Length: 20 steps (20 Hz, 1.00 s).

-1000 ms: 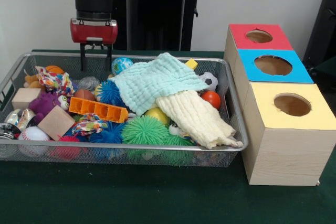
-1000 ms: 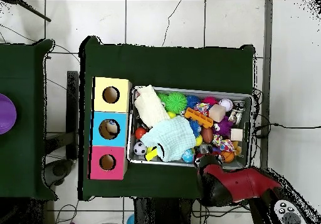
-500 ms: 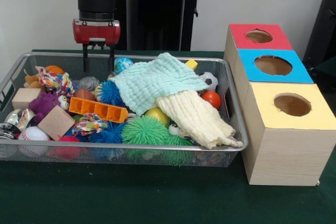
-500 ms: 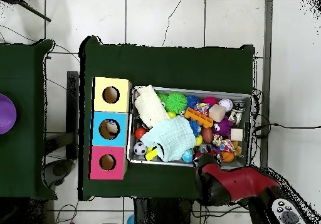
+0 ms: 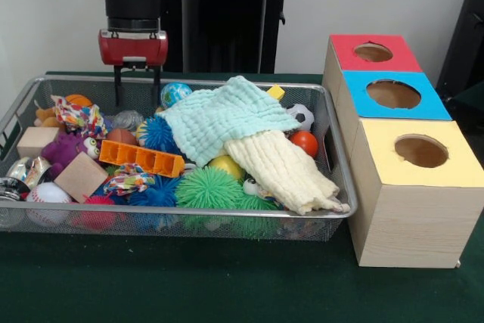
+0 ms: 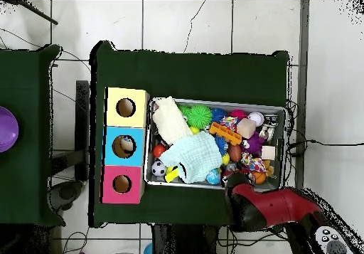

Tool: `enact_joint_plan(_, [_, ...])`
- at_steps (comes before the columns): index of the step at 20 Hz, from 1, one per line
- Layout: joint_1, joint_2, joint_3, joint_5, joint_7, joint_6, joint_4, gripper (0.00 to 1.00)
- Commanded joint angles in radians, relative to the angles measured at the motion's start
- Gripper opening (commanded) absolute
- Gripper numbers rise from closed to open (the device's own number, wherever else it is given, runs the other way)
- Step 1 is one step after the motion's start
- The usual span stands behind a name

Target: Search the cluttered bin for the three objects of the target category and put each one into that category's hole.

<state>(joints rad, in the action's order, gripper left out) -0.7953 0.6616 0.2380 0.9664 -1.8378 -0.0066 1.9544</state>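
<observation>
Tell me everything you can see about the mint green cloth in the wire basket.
The mint green cloth is a soft, waffle-textured square, crumpled and draped over the toy pile in the bin, toward the end nearest the boxes. Its lower edge overlaps the pale yellow cloth. A blue spiky ball sits against its side. In the overhead view it covers much of the bin's middle. Nothing grips it.

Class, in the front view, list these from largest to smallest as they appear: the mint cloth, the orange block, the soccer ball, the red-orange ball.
1. mint cloth
2. orange block
3. soccer ball and red-orange ball: look alike, both partly hidden, so unranked.
</observation>
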Motion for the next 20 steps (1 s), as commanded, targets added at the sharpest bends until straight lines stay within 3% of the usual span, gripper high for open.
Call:
enact_joint_plan(1, [-0.019,-0.012,0.109,-0.021,0.039,0.145,-0.082,1.00])
enact_joint_plan(20, [0.107,-0.038,-0.025,0.009,-0.049,0.078,-0.156,1.00])
